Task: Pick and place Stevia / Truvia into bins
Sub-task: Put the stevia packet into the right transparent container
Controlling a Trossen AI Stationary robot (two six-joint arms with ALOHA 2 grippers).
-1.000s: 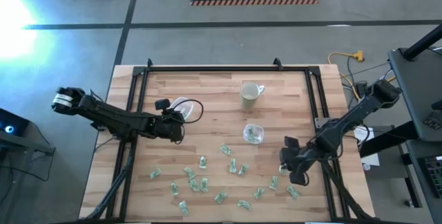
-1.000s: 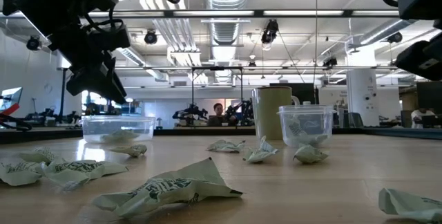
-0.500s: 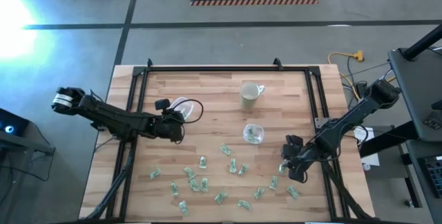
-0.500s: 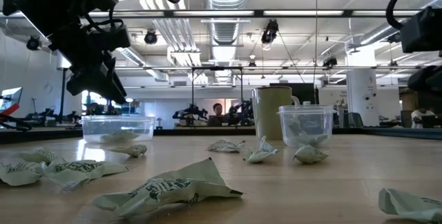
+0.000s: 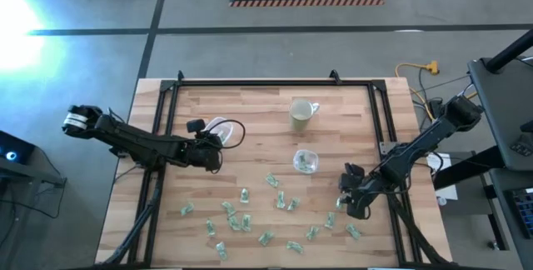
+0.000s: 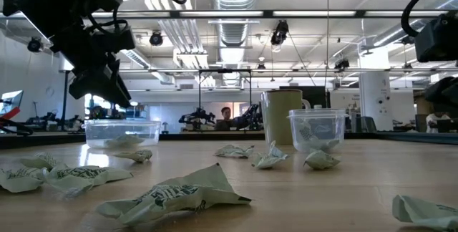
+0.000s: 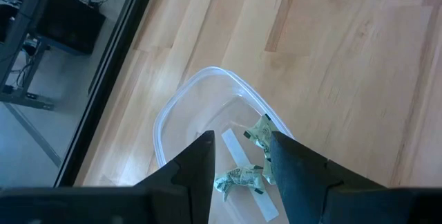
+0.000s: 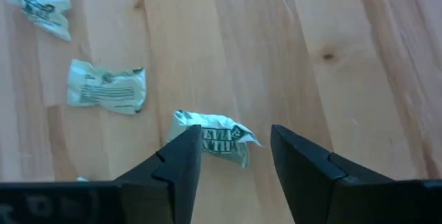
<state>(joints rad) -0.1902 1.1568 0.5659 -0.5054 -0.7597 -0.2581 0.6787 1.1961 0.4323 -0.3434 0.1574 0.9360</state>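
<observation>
The right tool [image 8: 235, 165], two dark fingers only partly open with nothing between them, is held low over the pale wooden bench [image 5: 250, 112] near its right edge. It appears to be lined up for a pick, since a crumpled green-and-white paper sweetener packet [image 8: 215, 141] lies flat on the wood just ahead of the fingertips, roughly centred on the gap and partly hidden behind one finger. No contact with it can be seen. Two more packets [image 8: 107, 86] lie farther ahead and off to one side of this tool, well apart from it.

The left tool [image 7: 238, 165] is parked above the wide, clear plastic bin with the rounded rim [image 7: 181, 104], its fingers parted a moderate way and holding nothing. Its position suits a drop: two packets [image 7: 238, 178] rest on the bin floor directly beneath and between the fingers.

In the overhead view, many loose packets [image 5: 237, 218] are scattered over the near half of the bench. The smaller clear squarish cup [image 5: 305, 162], with packets inside, stands between the two tools, closer to the right one.
</observation>
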